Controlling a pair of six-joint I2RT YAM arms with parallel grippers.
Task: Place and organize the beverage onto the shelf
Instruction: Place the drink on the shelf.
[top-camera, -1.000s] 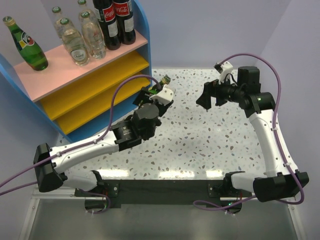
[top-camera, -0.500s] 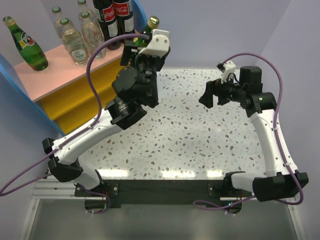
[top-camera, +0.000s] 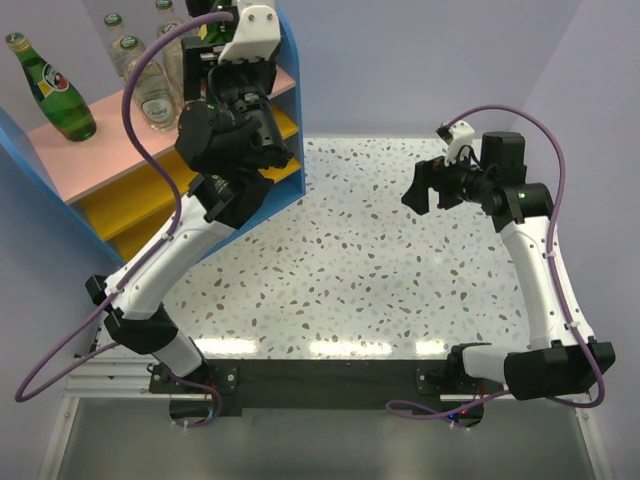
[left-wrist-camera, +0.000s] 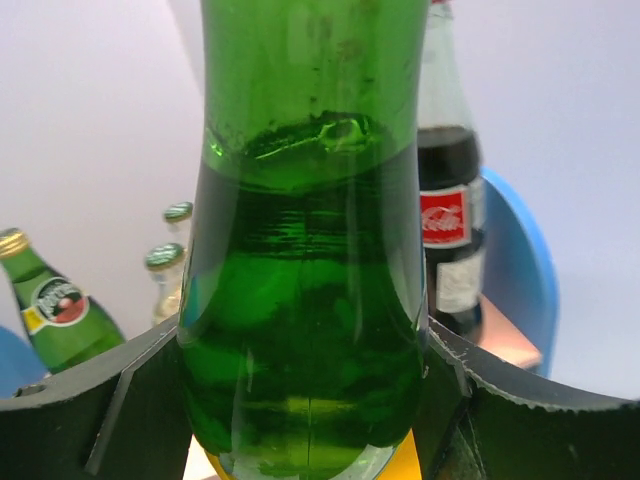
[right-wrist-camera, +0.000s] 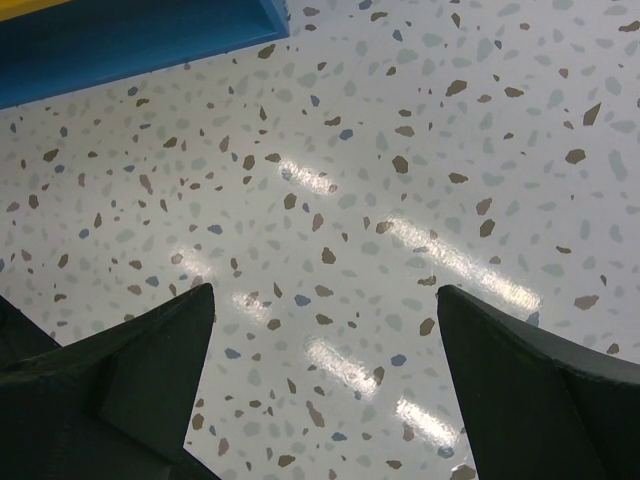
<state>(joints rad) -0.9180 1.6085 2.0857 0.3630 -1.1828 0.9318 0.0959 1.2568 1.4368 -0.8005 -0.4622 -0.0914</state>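
Note:
A green glass bottle (left-wrist-camera: 305, 300) fills the left wrist view, upright, with my left gripper (left-wrist-camera: 305, 410) shut on its belly. Seen from the top camera, that gripper (top-camera: 228, 35) is raised at the right end of the shelf's pink top board (top-camera: 100, 140) and hides the held bottle. Behind it stands a cola bottle (left-wrist-camera: 450, 220) with a red label. Another green bottle (top-camera: 50, 88) stands at the board's left end, and clear green-capped bottles (top-camera: 150, 85) stand mid-board. My right gripper (top-camera: 425, 190) hangs open over the table with nothing between its fingers (right-wrist-camera: 130, 370).
The shelf has blue side panels (top-camera: 290, 70) and two yellow lower boards (top-camera: 150, 195). It stands at the back left of the speckled table (top-camera: 380, 270). The shelf's blue edge (right-wrist-camera: 130, 40) shows at the top of the right wrist view.
My left arm has lifted the green bottle from the table beside the shelf up to the pink top board. The right arm has barely moved.

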